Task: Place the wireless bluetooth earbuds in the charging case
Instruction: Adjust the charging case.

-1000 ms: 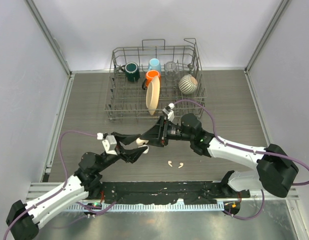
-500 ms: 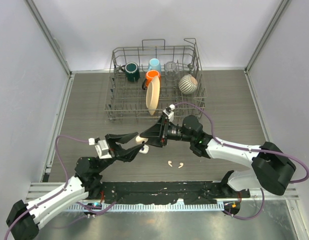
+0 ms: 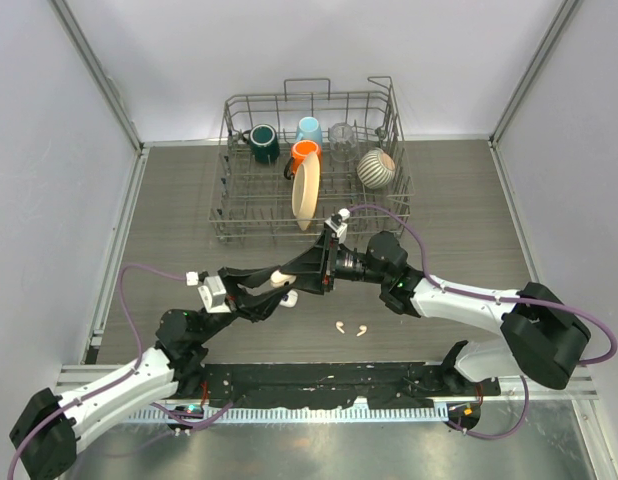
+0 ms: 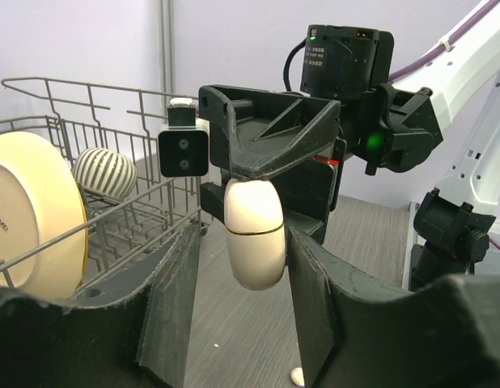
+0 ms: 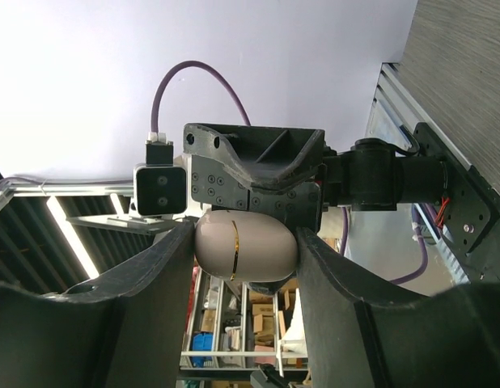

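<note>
The right gripper [image 5: 244, 242] is clamping the charging case [image 4: 254, 234] aloft in front of the dish rack [image 3: 229, 215], probably so the left gripper [image 3: 278, 288], spread apart around it, can open it. Two earbuds [image 3: 338, 326] are lying on the bench [image 3: 469, 200], further from the rack.

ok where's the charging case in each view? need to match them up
Top external: charging case left of centre, where the two sets of jaws meet, in front of the dish rack.
Left wrist: mid-frame, long side vertical, a gap to each near jaw.
Right wrist: mid-frame, lying sideways, pinched between the near jaws.
Shared landmark: the dish rack, also at left in the left wrist view; not in the right wrist view.
</note>
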Action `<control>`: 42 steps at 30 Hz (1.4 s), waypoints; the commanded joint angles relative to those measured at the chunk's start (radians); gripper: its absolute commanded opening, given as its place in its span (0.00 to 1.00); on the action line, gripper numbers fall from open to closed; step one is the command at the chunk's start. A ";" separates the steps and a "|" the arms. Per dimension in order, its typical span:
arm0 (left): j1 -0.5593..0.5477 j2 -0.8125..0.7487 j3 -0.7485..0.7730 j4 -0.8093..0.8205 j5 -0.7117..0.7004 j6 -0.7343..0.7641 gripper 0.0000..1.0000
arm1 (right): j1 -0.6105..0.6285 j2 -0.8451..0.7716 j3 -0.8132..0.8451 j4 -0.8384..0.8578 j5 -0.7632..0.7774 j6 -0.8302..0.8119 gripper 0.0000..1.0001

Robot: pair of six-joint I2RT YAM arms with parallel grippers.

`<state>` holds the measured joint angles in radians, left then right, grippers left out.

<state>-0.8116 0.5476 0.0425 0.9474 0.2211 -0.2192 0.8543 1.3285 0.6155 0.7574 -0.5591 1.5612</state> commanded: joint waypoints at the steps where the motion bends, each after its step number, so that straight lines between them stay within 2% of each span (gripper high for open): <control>1: -0.004 0.009 -0.010 0.080 -0.003 0.023 0.48 | 0.003 -0.002 0.001 0.072 -0.018 0.008 0.01; 5: -0.004 0.014 -0.010 0.091 -0.008 0.020 0.40 | 0.005 -0.003 0.000 0.071 -0.018 0.005 0.01; 13: -0.004 0.025 -0.009 0.094 -0.003 0.015 0.40 | 0.003 -0.015 0.004 0.019 -0.005 -0.027 0.01; 15: -0.003 0.029 -0.006 0.091 0.004 0.015 0.35 | 0.003 -0.018 0.007 0.005 -0.005 -0.039 0.01; 17: -0.004 0.035 -0.001 0.085 0.011 0.015 0.24 | 0.003 -0.020 0.010 0.006 -0.005 -0.039 0.01; 21: -0.004 0.054 0.008 0.083 0.024 0.015 0.16 | 0.002 -0.035 0.018 -0.030 0.004 -0.070 0.01; 23: -0.004 0.060 0.011 0.080 0.029 0.017 0.07 | 0.003 -0.043 0.027 -0.047 0.005 -0.087 0.01; 26: -0.004 0.077 0.014 0.079 0.032 0.020 0.00 | 0.002 -0.061 0.044 -0.095 0.010 -0.138 0.01; 33: -0.004 0.089 0.011 0.096 0.031 0.018 0.00 | 0.003 -0.132 0.121 -0.337 0.065 -0.306 0.01; 38: -0.004 0.086 0.011 0.102 0.035 0.020 0.00 | 0.003 -0.130 0.118 -0.333 0.059 -0.294 0.02; 41: -0.004 0.081 0.004 0.116 0.032 0.020 0.00 | 0.003 -0.127 0.095 -0.290 0.051 -0.276 0.06; 42: -0.004 0.078 0.003 0.117 0.034 0.020 0.00 | 0.003 -0.132 0.090 -0.279 0.050 -0.271 0.11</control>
<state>-0.8146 0.6304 0.0425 1.0119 0.2554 -0.2230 0.8547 1.2251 0.6956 0.4236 -0.5064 1.3029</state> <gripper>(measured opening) 0.293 0.547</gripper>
